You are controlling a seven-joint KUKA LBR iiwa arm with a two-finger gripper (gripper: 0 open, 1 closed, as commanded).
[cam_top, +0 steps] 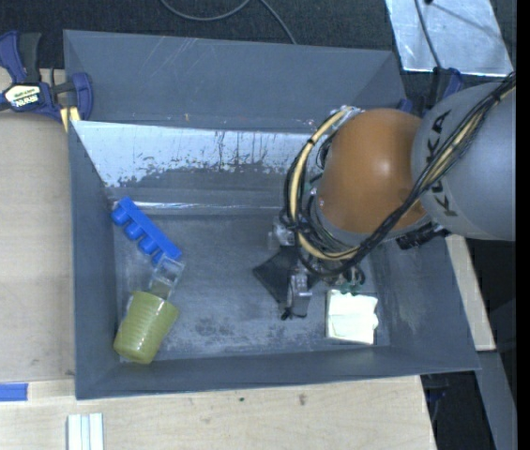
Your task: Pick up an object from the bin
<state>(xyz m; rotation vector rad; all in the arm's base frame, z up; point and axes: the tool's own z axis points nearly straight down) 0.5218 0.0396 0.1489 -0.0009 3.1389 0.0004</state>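
Observation:
My gripper (293, 300) hangs low over the bin floor, right of the middle, its dark fingers pointing down under the orange cover. A dark flat wedge-shaped thing (269, 275) lies right beside the fingers on their left; I cannot tell whether it is touched. Just right of the gripper, near the front right corner, rests a pale green and white folded sponge-like pad (352, 316).
At the bin's left side lie a blue toothed plastic piece (143, 229), a small clear block (165, 274) and an olive-green cup on its side (145, 326). The arm and its cables cover the right back part of the bin.

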